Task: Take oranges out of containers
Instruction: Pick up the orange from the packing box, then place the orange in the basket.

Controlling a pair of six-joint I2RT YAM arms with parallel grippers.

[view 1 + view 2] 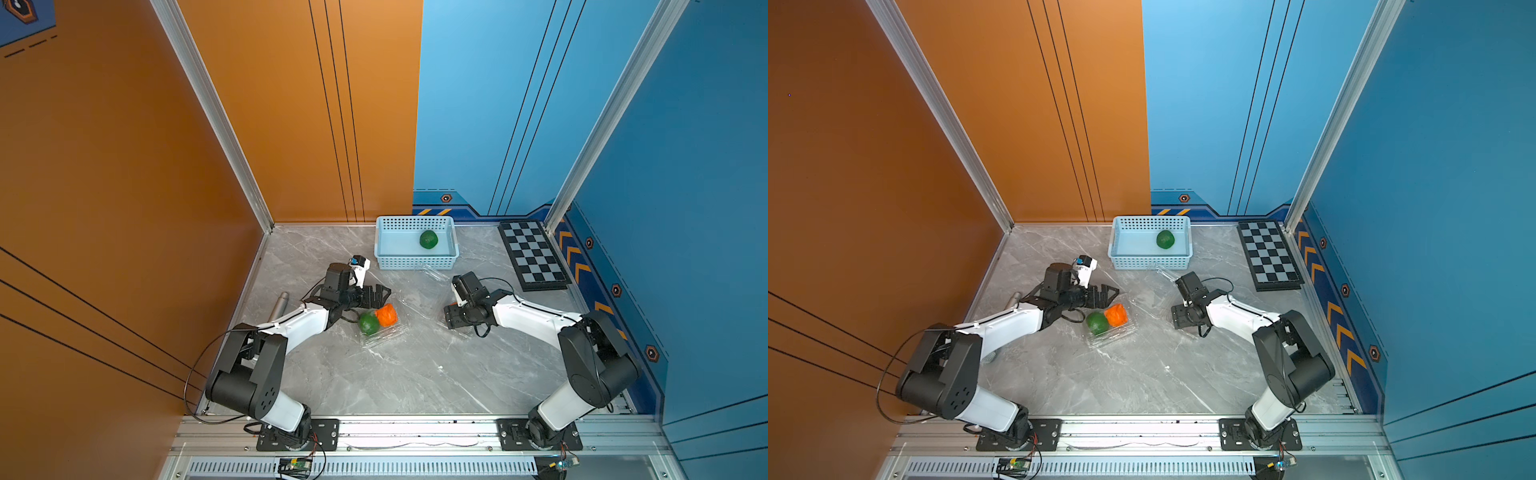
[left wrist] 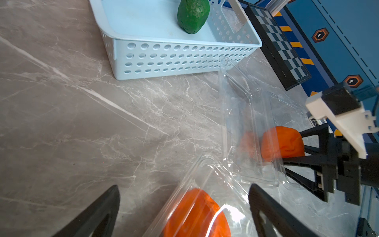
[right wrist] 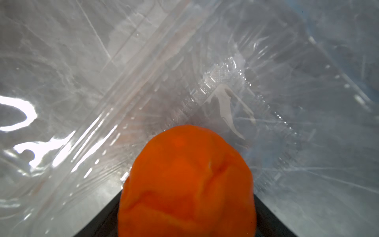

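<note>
Two clear containers lie on the marble table. The left container [image 1: 384, 334] [image 1: 1115, 334] holds a bright orange [image 1: 386, 314] [image 1: 1116, 314] and a dark green fruit [image 1: 368, 323]. My left gripper [image 1: 384, 293] [image 2: 184, 205] hovers open over that box, its fingers either side of the orange [image 2: 194, 213], which shows through the plastic. In the right container [image 1: 430, 291] [image 2: 246, 115] my right gripper [image 1: 455, 320] [image 2: 287, 147] is closing on a second orange [image 2: 283, 143] [image 3: 186, 180]. Its black fingers [image 3: 266, 217] flank the fruit.
A light blue perforated basket [image 1: 415, 259] [image 2: 184, 57] stands at the back with one green fruit [image 1: 428, 240] [image 2: 192, 16] in it. A checkerboard [image 1: 534, 255] lies at the back right, and a grey cylinder [image 1: 280, 305] lies by the left arm. Walls close in the table's sides.
</note>
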